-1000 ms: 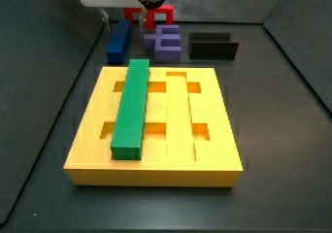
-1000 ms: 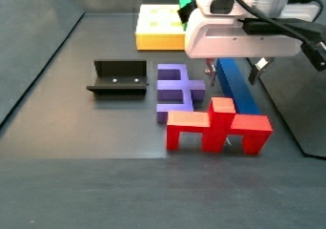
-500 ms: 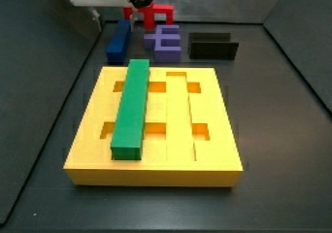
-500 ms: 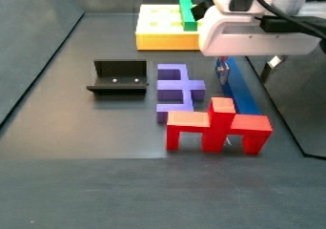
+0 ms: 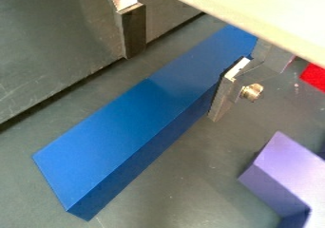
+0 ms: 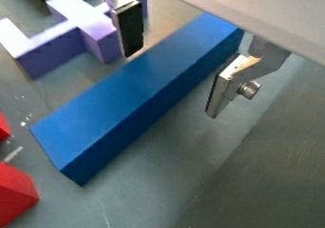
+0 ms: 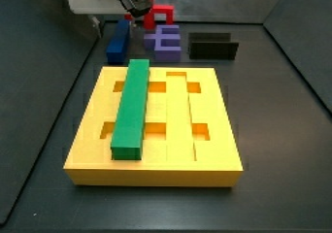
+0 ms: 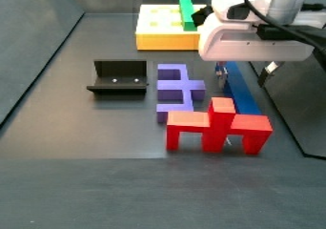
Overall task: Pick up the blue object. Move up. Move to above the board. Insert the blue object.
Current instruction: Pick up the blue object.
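The blue object is a long dark-blue bar lying flat on the dark floor in both wrist views [image 5: 140,118] [image 6: 133,104] and both side views [image 7: 118,41] [image 8: 241,92]. My gripper [image 5: 181,59] [image 6: 180,59] is open right above it, with one silver finger [image 5: 131,28] on one side of the bar and the other finger [image 5: 234,85] on the opposite side, neither pressing it. The gripper also shows in both side views [image 7: 116,20] [image 8: 249,71]. The yellow board [image 7: 155,167] [image 8: 155,32] lies apart from it and holds a green bar [image 7: 132,106] in one groove.
A purple E-shaped block [image 7: 166,41] [image 8: 181,88] [image 6: 70,32] lies beside the blue bar. A red block [image 7: 161,16] [image 8: 219,126] stands at the bar's end. The dark fixture [image 7: 215,46] [image 8: 121,77] stands beyond the purple block. Dark walls ring the floor.
My gripper has moved slightly sideways over the blue bar and has stayed at about the same height. The pieces have not moved.
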Tool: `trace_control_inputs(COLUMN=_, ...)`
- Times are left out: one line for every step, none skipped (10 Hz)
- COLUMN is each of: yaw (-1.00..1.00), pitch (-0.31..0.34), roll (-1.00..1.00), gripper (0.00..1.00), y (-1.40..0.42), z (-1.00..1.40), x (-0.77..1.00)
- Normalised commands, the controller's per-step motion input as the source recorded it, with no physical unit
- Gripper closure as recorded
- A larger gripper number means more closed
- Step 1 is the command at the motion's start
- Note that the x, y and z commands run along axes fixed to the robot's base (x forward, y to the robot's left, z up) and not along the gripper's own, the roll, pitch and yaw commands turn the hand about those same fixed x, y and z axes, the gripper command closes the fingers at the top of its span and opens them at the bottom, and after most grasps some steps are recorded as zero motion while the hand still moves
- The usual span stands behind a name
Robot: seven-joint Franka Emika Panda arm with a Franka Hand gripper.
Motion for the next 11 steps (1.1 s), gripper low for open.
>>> trace_control_inputs(yaw=-0.12, pitch=-0.004, roll=0.00, gripper=0.00, y=0.00, z=-0.22, x=0.00)
trace_control_inputs(yaw=-0.07, pitch=0.000, roll=0.00, gripper=0.00, y=0.03, z=-0.18, x=0.00)
trace_control_inputs(yaw=-0.03, pitch=0.000, roll=0.00, gripper=0.00, y=0.03, z=-0.15, x=0.00)
trace_control_inputs(yaw=0.00, pitch=0.000, roll=0.00, gripper=0.00, y=0.02, z=-0.09, x=0.00)
trace_control_inputs(yaw=0.00, pitch=0.000, roll=0.00, gripper=0.00, y=0.00, z=0.00, x=0.00)
trace_control_inputs(yaw=0.00, pitch=0.000, roll=0.00, gripper=1.00, y=0.00, z=0.00, x=0.00)
trace_control_inputs(yaw=0.00, pitch=0.000, roll=0.00, gripper=1.00, y=0.00, z=0.00, x=0.00)
trace_control_inputs(yaw=0.00, pitch=0.000, roll=0.00, gripper=1.00, y=0.00, z=0.00, x=0.00)
trace_control_inputs(yaw=0.00, pitch=0.000, roll=0.00, gripper=1.00, y=0.00, z=0.00, x=0.00)
trace_control_inputs(yaw=0.00, pitch=0.000, roll=0.00, gripper=1.00, y=0.00, z=0.00, x=0.00)
trace_control_inputs(yaw=0.00, pitch=0.000, roll=0.00, gripper=1.00, y=0.00, z=0.00, x=0.00)
